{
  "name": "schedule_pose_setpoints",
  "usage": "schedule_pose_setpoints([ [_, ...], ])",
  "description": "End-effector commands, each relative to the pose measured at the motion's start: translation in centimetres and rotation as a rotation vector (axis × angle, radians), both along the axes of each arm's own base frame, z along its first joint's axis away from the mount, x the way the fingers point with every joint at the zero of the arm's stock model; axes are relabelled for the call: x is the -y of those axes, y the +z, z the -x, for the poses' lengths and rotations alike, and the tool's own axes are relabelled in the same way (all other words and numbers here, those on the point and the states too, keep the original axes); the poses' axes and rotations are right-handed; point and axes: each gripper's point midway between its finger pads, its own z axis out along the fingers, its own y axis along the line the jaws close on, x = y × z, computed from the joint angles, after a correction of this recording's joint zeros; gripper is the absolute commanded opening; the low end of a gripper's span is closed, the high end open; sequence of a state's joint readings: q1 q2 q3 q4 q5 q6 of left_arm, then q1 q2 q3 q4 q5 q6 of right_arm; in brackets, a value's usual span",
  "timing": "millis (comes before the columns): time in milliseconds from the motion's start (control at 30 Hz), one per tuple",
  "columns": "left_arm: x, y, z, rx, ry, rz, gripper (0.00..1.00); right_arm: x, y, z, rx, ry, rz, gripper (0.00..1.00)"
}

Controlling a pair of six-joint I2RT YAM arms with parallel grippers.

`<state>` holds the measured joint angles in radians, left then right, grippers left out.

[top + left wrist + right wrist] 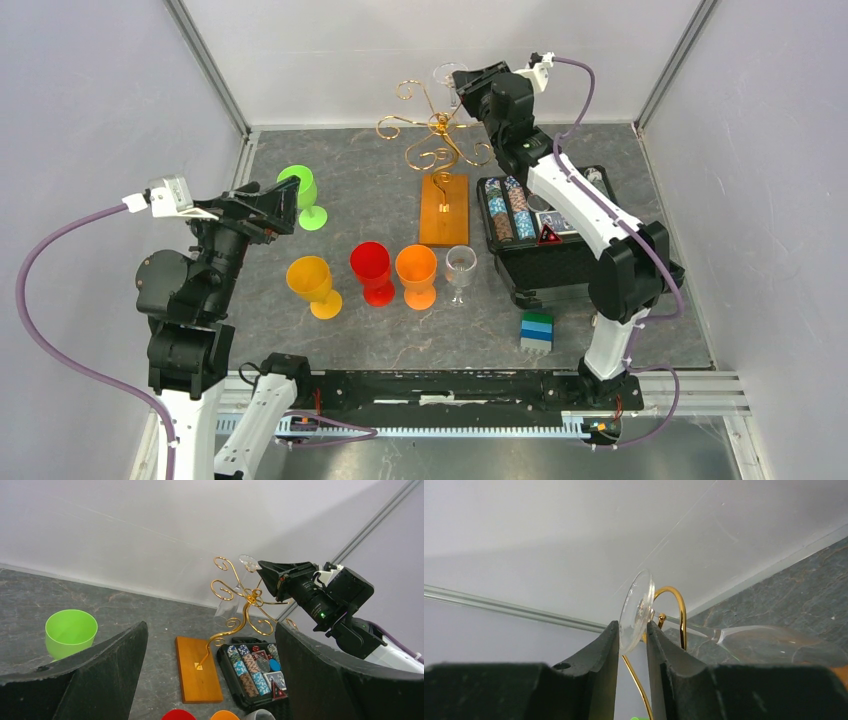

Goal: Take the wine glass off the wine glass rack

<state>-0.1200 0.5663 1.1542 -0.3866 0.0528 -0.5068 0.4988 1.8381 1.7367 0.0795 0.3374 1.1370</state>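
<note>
The wine glass (636, 611) hangs by its foot from a top arm of the wine glass rack (440, 125), a gold wire stand on a wooden base (444, 208). Its stem and bowl (774, 645) run off to the right in the right wrist view. My right gripper (631, 625) reaches in at the top of the rack, and its narrow jaws are still part open around the edge of the clear foot disc. The left wrist view shows that gripper (265, 570) at the glass foot (248, 562). My left gripper (285, 205) hovers wide open over the left of the table, holding nothing.
A green cup (300, 190) stands by the left gripper. In front of the rack stand yellow (312, 280), red (371, 268) and orange (416, 272) goblets and a clear glass (460, 268). A black poker chip case (540, 225) lies right of the base, with a blue-green block (537, 330) nearer.
</note>
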Motion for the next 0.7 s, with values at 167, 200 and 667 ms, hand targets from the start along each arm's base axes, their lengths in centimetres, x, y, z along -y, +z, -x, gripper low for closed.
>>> schedule_pose_setpoints([
  [167,-0.8,0.3,0.4,0.023,0.040,-0.043,1.00,-0.5,-0.7,-0.4,-0.035,0.021,-0.084,0.33],
  [200,-0.8,0.3,0.5,0.024,0.041,-0.043,1.00,-0.3,-0.8,-0.5,-0.042,0.017,-0.086,0.34],
  [667,-1.0,0.5,0.7,0.034,0.049,-0.041,1.00,0.0,1.5,0.1,0.006,0.021,-0.101,0.00],
])
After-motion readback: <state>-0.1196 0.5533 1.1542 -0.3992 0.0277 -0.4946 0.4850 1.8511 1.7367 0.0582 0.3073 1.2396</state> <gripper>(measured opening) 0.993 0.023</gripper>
